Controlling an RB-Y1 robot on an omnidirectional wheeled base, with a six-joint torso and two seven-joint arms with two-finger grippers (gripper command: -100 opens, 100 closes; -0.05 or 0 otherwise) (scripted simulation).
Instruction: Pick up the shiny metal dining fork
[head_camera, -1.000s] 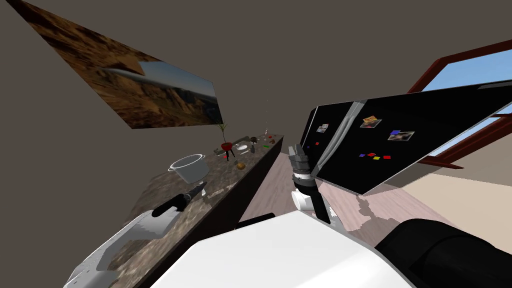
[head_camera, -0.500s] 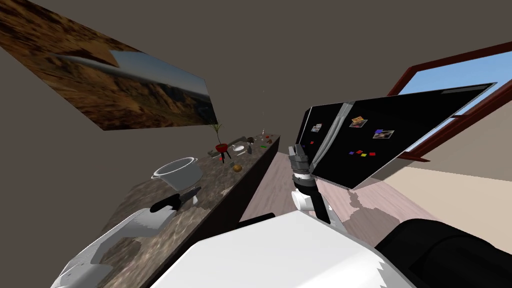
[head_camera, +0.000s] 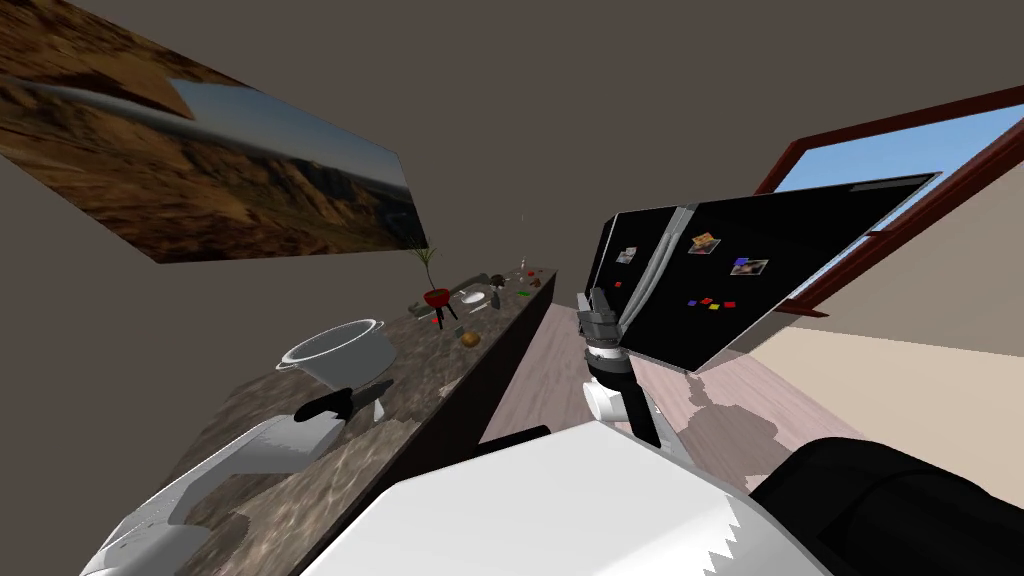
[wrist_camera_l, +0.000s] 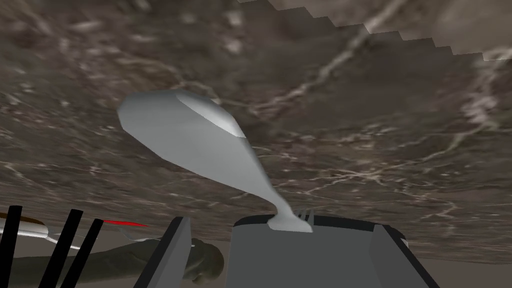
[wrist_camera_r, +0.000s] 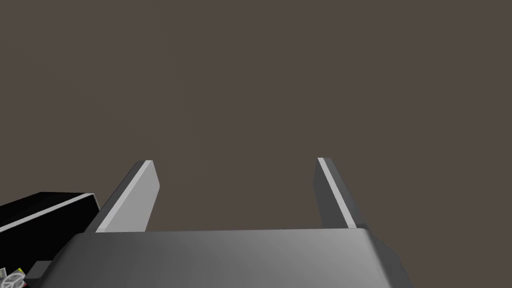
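The fork (wrist_camera_l: 195, 142) is plain grey, with a broad handle that narrows to a neck. Its tines (wrist_camera_l: 305, 215) peek out at my left gripper (wrist_camera_l: 292, 226), which is shut on the neck. The handle sticks out over the brown marbled counter (wrist_camera_l: 380, 115) without touching it. In the head view the left gripper (head_camera: 377, 397) hangs over the counter (head_camera: 430, 370) just in front of a large grey pot (head_camera: 335, 350), and the fork (head_camera: 380, 408) shows as a small pale piece under it. My right gripper (head_camera: 597, 312) is raised in front of my chest and stands open (wrist_camera_r: 235, 195).
Farther along the counter are a red plant pot on black legs (head_camera: 437, 298), a small brown item (head_camera: 469, 339), a white dish (head_camera: 474, 297) and several small things. A black fridge (head_camera: 720, 270) stands to the right across a strip of wooden floor (head_camera: 545, 360).
My view has swung, so the counter, pot and fridge have slid left in the picture. My left hand has drawn back a little, from beside the pot to just in front of it.
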